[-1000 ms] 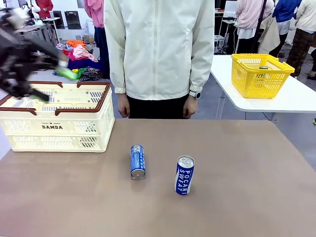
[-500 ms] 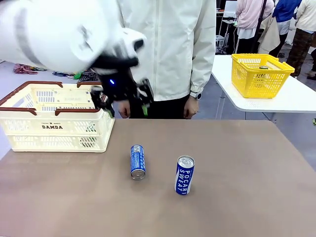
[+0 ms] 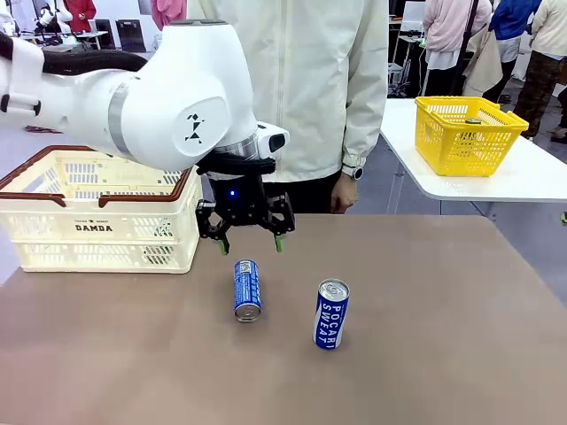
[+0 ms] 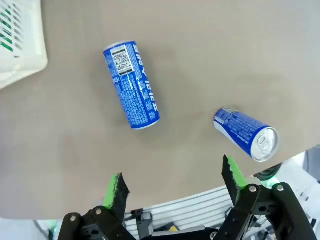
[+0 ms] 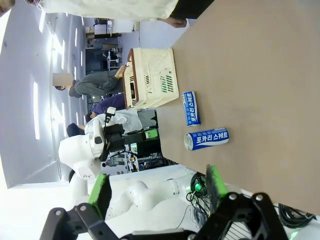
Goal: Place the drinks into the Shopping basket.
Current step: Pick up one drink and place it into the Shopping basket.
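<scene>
The right gripper (image 5: 157, 184) has its green-padded fingers spread wide with nothing between them, well apart from both drinks. On the brown table (image 3: 425, 354), the nearest drink is a blue upright can (image 3: 331, 313) with white lettering, standing a little right of the middle. Just to its left and slightly farther lies a second blue can (image 3: 247, 289) on its side, its silver end turned toward the near edge. Above the far end of that lying can hangs the left gripper (image 3: 249, 244), pointing down with its jaws wide apart and empty, touching neither can; its white arm reaches in from the left. Farther left, at the table's far left corner, sits the cream Shopping basket (image 3: 102, 232) with its brown rim, no can showing inside it. A person in a pale jacket (image 3: 283, 88) stands at the far edge, arms down. Beyond, to the right, a yellow basket (image 3: 464, 133) rests on a white table.
</scene>
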Robot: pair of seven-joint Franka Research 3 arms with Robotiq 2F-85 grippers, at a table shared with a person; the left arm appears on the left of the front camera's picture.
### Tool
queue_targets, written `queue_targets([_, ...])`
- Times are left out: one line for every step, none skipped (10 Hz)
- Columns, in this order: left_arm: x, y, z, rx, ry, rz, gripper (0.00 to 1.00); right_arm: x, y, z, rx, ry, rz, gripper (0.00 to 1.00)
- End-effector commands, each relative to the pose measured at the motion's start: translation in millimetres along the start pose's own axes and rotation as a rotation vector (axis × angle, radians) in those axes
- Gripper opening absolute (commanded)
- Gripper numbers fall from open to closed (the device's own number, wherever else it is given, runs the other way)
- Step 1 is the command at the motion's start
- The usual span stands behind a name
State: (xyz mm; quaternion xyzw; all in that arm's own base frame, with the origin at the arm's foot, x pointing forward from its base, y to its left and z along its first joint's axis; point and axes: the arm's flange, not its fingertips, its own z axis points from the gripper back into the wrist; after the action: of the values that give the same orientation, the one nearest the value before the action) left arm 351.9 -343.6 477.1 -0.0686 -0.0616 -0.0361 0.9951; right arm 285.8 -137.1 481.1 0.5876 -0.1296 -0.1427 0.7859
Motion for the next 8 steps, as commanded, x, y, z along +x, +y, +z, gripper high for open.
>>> queue_targets([-10, -4, 5, 0.028, -0.033, 0.008, 1.00, 2, 7, 1, 0.020, -0.008, -0.018, 1.00])
queue_targets([-10, -4, 5, 0.028, -0.033, 0.008, 1.00, 2, 7, 1, 0.020, -0.008, -0.018, 1.00])
queue_targets([-4, -3, 1, 0.001, -0.002, -0.008, 1.00, 2, 7, 1, 0.020, -0.008, -0.018, 1.00])
queue_targets([-6, -15, 3, 0.065, -0.096, 0.117, 1.00, 2, 7, 1, 0.020, -0.008, -0.018, 1.00])
queue_targets([0, -19, -13, 0.065, -0.112, 0.132, 1.00, 2, 7, 1, 0.020, -0.008, -0.018, 1.00])
queue_targets([5, -19, -30, 0.085, -0.124, 0.162, 1.00, 2, 7, 1, 0.020, -0.008, -0.018, 1.00])
queue_targets([7, -19, -44, 0.091, -0.118, 0.169, 1.00, 2, 7, 1, 0.020, -0.008, -0.018, 1.00])
queue_targets([10, -17, -55, 0.113, -0.093, 0.178, 1.00, 2, 7, 1, 0.020, -0.008, -0.018, 1.00])
